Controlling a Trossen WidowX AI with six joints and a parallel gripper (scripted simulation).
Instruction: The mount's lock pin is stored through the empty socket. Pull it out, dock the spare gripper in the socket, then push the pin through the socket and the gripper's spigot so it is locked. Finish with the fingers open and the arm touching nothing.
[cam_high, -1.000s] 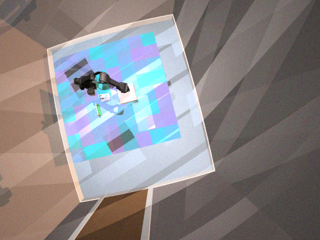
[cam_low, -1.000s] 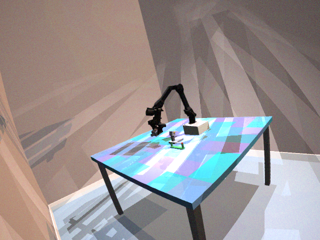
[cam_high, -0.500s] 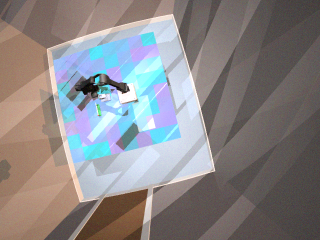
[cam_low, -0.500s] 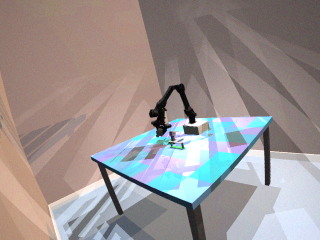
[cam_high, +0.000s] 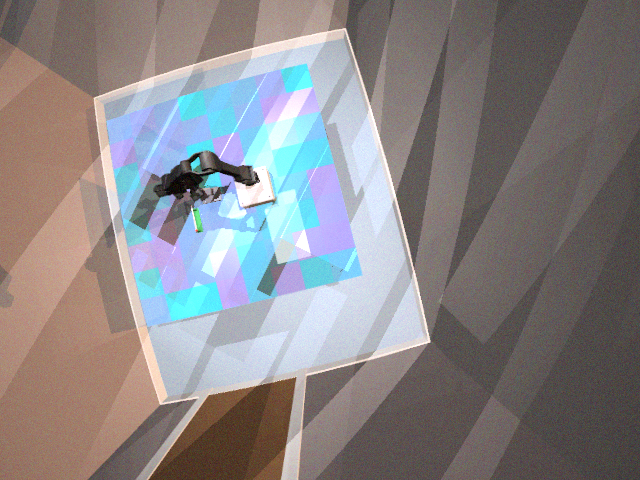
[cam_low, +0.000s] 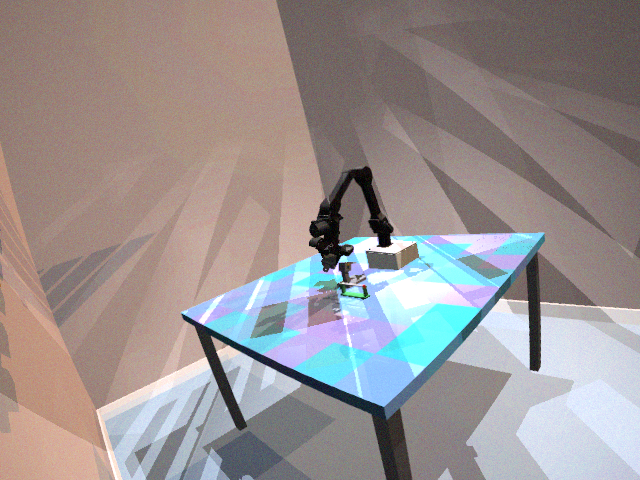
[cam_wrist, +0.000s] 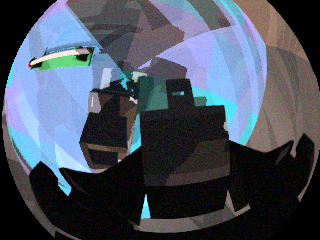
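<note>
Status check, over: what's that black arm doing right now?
Hand shut on spare gripper, carried above table. Mount just beside it, socket empty. Green tray nearby. Nothing blocking.

one table (cam_low: 444, 330) with a patchwork top in blue, cyan and purple, and four dark legs. one black arm (cam_low: 356, 188) on one pale base block (cam_low: 400, 255). one gripper (cam_low: 330, 260), closed on one dark spare gripper (cam_wrist: 180, 154). one grey mount (cam_low: 345, 270). one green tray (cam_low: 353, 292).
</note>
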